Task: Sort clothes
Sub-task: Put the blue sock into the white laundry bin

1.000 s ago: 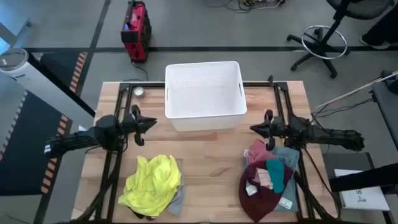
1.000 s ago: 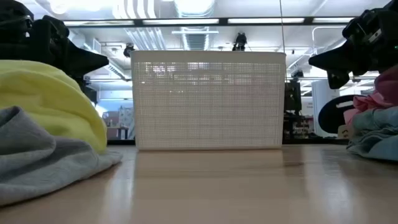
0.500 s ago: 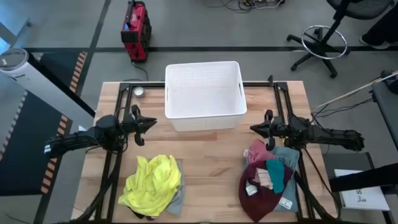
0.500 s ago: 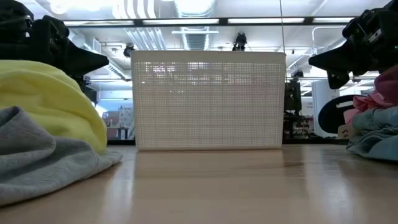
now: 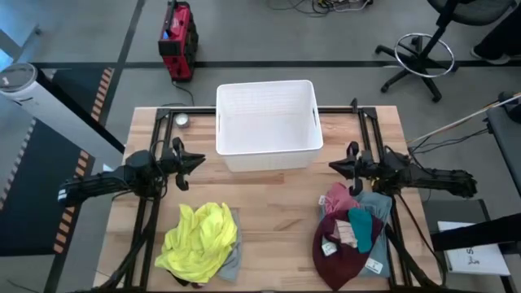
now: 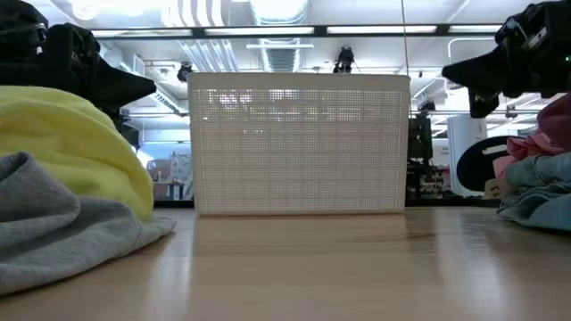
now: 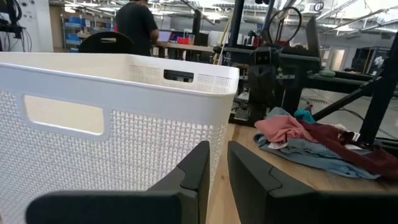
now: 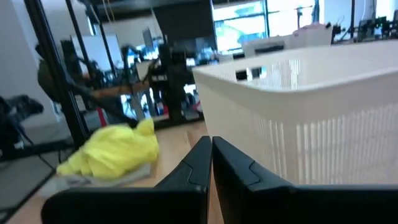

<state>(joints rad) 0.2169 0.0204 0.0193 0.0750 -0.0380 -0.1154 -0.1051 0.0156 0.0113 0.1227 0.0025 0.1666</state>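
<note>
A bright yellow top [image 5: 199, 240] lies heaped on a grey piece [image 5: 230, 264] at the table's near left. A pile of maroon [image 5: 338, 254], pink [image 5: 337, 198], teal [image 5: 363, 229] and light blue [image 5: 377, 203] pieces lies at the near right. My left gripper [image 5: 195, 161] is slightly open and empty, in the air left of the white basket [image 5: 267, 122], past the yellow heap. My right gripper [image 5: 334, 168] is shut and empty, in the air right of the basket's near corner, above the far edge of the right pile.
The white slatted basket stands at the table's far middle, between the two grippers. A small round object [image 5: 181, 120] lies at the far left. Bare wood [image 5: 277, 220] shows between the two piles. A person [image 7: 138, 25] stands in the room beyond the table.
My right gripper has gone up a little, staying shut and level. The clothes and the left arm have kept still.
</note>
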